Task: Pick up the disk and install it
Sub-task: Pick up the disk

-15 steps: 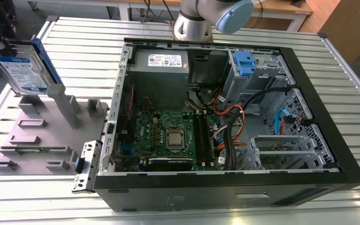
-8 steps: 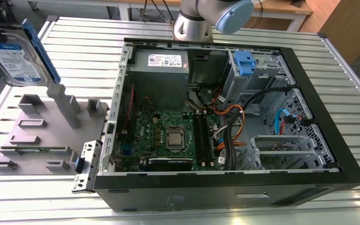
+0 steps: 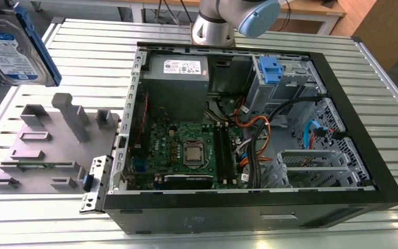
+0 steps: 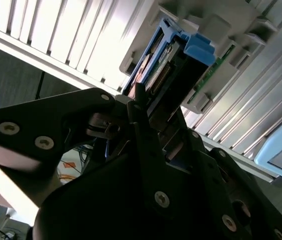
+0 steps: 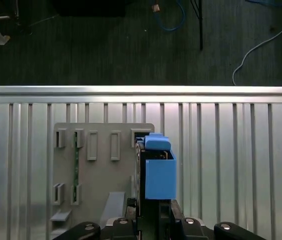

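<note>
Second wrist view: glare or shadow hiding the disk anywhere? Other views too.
Second wrist view: table slats wash out white behind the disk; the gripper is a dark shaded mass, jaws closed on the disk. First wrist view: even light, blue bracket clear, floor dark. Exterior view: mild sheen on the slats, disk evenly lit.

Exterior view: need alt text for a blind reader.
A flat silver metal hard drive with a blue plastic bracket hangs above the slatted metal table at the exterior view's upper left, apart from the open black computer case in the middle.
</note>
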Motion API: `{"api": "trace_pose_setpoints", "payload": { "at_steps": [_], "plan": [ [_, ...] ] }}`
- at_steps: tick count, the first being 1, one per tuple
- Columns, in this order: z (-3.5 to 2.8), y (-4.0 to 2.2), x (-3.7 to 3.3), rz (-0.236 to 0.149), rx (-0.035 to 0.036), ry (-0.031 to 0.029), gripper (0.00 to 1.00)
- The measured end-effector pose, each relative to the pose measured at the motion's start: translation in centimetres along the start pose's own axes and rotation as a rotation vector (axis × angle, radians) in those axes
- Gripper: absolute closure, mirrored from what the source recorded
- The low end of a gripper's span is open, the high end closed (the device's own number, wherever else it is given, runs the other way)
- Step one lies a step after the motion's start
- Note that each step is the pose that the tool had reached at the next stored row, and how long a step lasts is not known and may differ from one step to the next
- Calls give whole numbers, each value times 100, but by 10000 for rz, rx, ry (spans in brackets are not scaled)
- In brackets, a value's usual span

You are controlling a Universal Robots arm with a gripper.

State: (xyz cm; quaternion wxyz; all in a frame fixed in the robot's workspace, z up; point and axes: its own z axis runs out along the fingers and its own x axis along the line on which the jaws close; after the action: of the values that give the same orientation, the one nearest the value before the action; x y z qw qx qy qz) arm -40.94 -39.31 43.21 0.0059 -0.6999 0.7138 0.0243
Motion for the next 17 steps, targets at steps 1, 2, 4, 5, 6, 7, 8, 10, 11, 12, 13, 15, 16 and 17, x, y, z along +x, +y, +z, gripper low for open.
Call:
{"api": "trace_pose_setpoints", "payload": {
  "at_steps": [1, 2, 4, 5, 6, 7, 8, 10, 11, 12, 13, 15, 16, 17],
  "plan": [
    [-13, 0, 0, 0, 1, -1, 65],
    [-19, 1, -1, 0, 1, -1, 65],
    [-19, 0, -1, 0, 3, -2, 65],
    [-20, 0, -1, 0, 1, -1, 65],
    [-22, 0, -1, 0, 0, 0, 65],
    [-22, 0, -1, -1, 0, 0, 65],
    [-22, 0, -1, 0, 0, 0, 65],
    [-26, 1, -1, 0, -1, 1, 65],
    [-32, 1, -1, 0, -2, 1, 65],
    [-40, 1, -2, 0, -1, 0, 65],
    [-52, 1, -2, 0, 0, 0, 65],
    [-84, 2, -4, 0, -1, 0, 65],
    [-101, 3, -4, 0, 0, 0, 65],
    [-117, 3, -5, 0, 0, 0, 65]
  ]
}}
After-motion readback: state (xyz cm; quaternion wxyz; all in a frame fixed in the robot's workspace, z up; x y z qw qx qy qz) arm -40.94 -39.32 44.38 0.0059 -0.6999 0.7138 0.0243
